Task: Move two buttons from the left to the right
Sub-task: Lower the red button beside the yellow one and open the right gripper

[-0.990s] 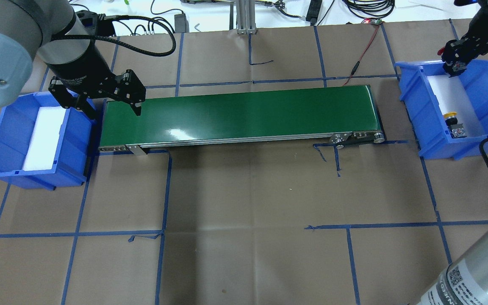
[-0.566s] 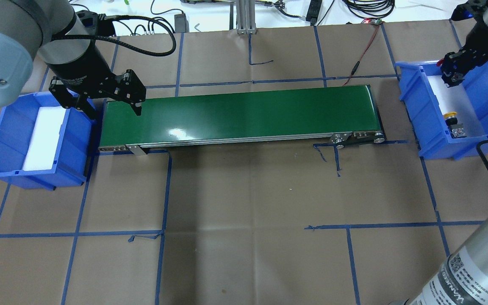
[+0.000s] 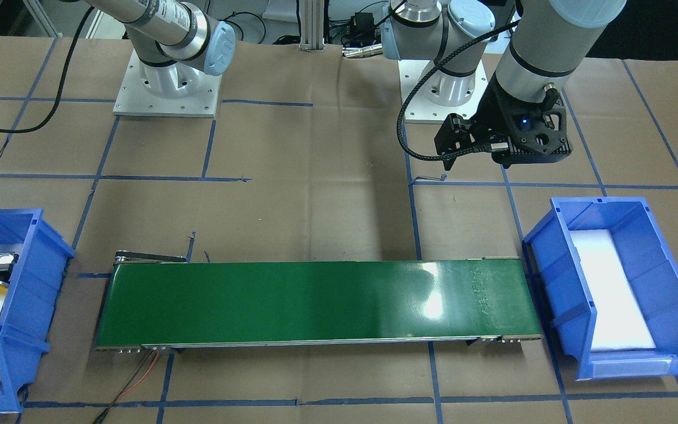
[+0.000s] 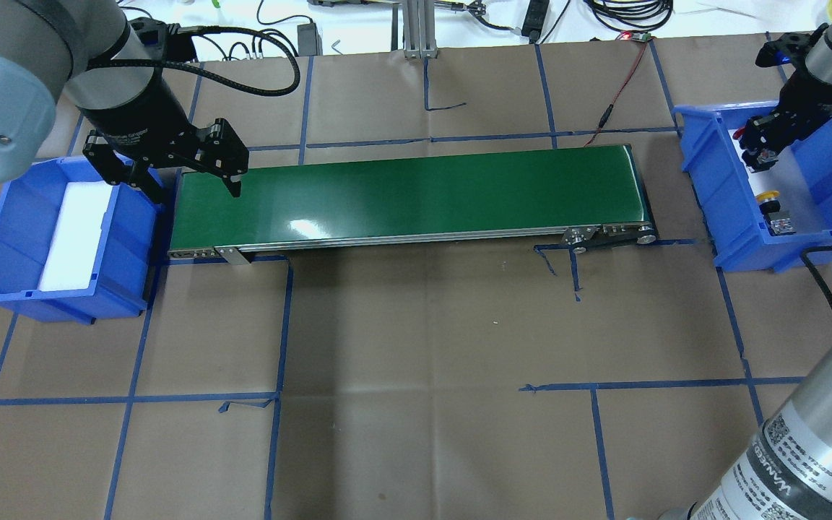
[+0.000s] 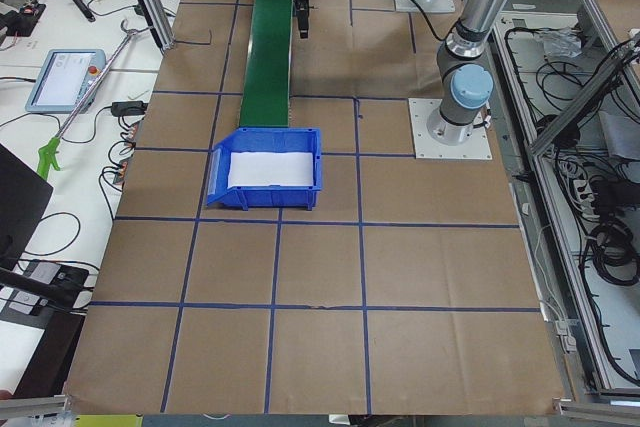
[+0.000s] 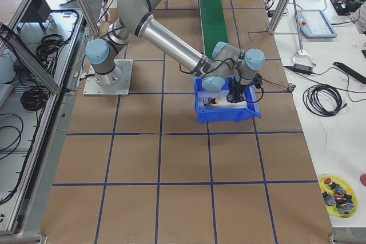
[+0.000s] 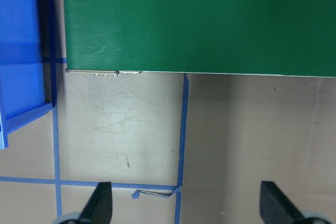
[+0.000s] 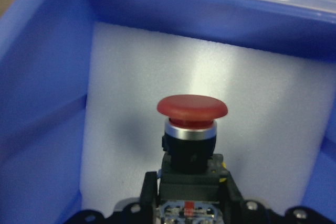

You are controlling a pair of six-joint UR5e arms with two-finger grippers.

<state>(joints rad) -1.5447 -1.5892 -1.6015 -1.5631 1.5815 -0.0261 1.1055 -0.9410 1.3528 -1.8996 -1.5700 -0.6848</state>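
Right hand [image 4: 757, 150] clamped on red button [image 8: 192, 109] inside bin [image 4: 701, 162], left hand [image 4: 193, 189] apart, raised near belt [image 4: 416, 195]

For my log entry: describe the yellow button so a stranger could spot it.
Look at the blue bin at the right end of the green belt in the overhead view. The yellow button lies on its white foam. Unlike the red button, no pincer holds it.

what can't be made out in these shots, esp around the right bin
- Jaws of the right gripper: cut off by the right wrist view's bottom edge, under the red button body.
- Whether the red button touches the foam: the gripper covers it overhead; the front view's left edge crops the right bin.
- Markings on the yellow button: too small in every view.
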